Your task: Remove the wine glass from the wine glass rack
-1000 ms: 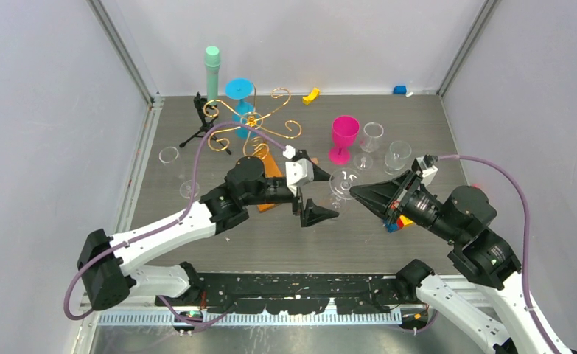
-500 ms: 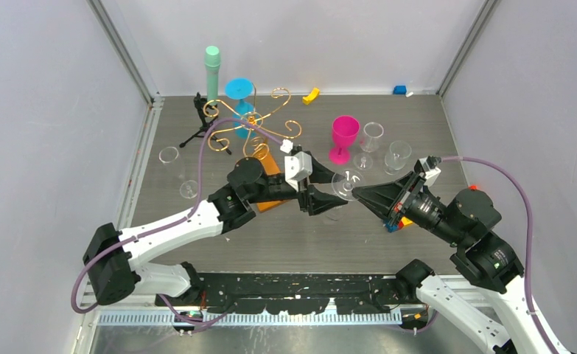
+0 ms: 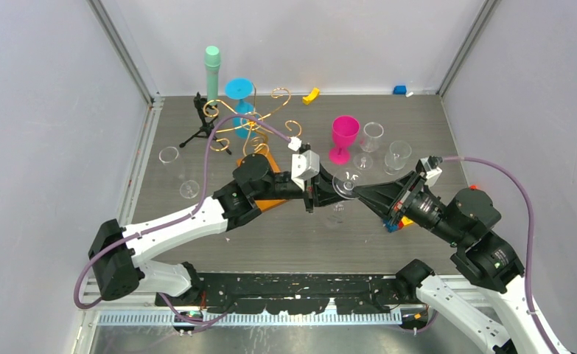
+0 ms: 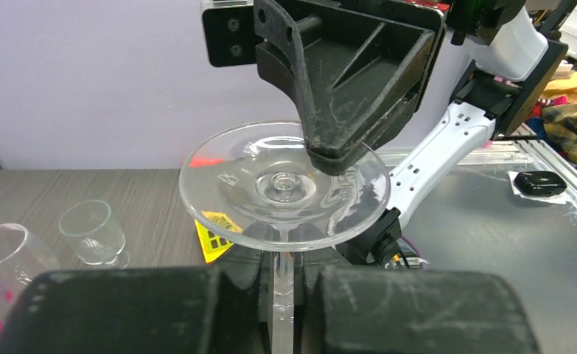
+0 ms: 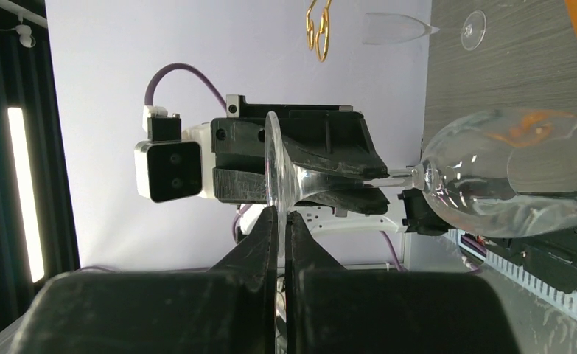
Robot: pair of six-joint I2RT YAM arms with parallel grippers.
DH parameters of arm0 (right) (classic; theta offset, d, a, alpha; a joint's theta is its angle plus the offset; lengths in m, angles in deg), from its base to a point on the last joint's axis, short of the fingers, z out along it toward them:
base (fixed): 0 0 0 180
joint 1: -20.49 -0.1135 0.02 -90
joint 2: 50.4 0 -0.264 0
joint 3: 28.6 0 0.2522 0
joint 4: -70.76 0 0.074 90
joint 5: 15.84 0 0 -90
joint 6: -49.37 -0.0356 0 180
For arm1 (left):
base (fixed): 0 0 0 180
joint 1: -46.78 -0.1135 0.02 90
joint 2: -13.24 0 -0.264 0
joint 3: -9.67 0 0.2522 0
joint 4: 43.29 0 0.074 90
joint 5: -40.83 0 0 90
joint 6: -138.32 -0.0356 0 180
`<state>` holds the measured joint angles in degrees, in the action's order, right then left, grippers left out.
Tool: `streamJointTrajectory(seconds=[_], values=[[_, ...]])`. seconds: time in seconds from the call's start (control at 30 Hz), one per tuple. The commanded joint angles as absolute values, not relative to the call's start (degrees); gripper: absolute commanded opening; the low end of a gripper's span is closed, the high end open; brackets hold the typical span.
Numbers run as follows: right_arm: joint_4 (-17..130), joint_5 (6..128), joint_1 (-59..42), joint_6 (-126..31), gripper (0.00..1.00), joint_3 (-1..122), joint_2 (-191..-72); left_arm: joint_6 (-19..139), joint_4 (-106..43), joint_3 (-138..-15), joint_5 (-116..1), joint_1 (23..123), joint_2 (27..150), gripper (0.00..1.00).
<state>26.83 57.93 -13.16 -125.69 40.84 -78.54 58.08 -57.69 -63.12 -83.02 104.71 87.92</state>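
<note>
Clear, stemmed wine glass, inverted: foot up, bowl toward counter. Pinched at foot rim by narrow right tool, clasped at stem by left tool; forearms converging mid-counter.

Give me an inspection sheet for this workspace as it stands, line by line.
Surface: grey wood-grain tabletop, no spills seen.
Job's things: wine glass is off the wine glass rack, held foot up between both grippers; the rack stands at back left.
Clutter: pink goblet, blue goblet, teal cylinder, black tripod, clear glasses, yellow piece, blue block.
Grippers: left gripper shut on the stem; right gripper pinching the foot's rim.
Cables: purple left cable loops past the rack; purple right cable arcs free.
Surroundings: pale walls, metal corner posts; dark curtain, lit strip light, cloths and a white bin beyond.
</note>
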Motion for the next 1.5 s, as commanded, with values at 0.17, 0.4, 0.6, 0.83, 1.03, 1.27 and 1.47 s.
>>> streamJointTrajectory(seconds=[0.17,0.4,0.6,0.83,1.03,1.27,1.47], values=[[29.1,59.2,-13.4,-123.1,0.18,43.2,-78.7,57.7,-57.7,-65.4,-81.6,104.9,86.2,0.00],[29.1,65.6,-13.4,-118.3,0.77,40.7,-74.3,59.9,-56.6,-65.5,-73.3,105.0,82.0,0.00],[27.6,67.6,-13.4,-113.0,0.80,40.9,-72.2,65.7,-57.6,-65.5,-61.8,104.9,77.6,0.00],[32.5,66.1,-13.4,-110.9,0.81,36.3,-69.4,79.0,-60.7,-65.1,-41.7,105.0,72.6,0.00],[46.4,55.6,-13.4,-113.5,0.81,31.7,-71.2,88.9,-62.2,-64.6,-35.0,104.9,71.1,0.00],[56.4,51.6,-13.4,-115.1,0.77,30.3,-72.9,97.8,-69.2,-61.0,-33.2,105.0,71.1,0.00],[60.3,50.9,-13.4,-116.8,0.63,31.2,-74.8,101.1,-73.4,-59.7,-31.7,105.0,71.7,0.00]])
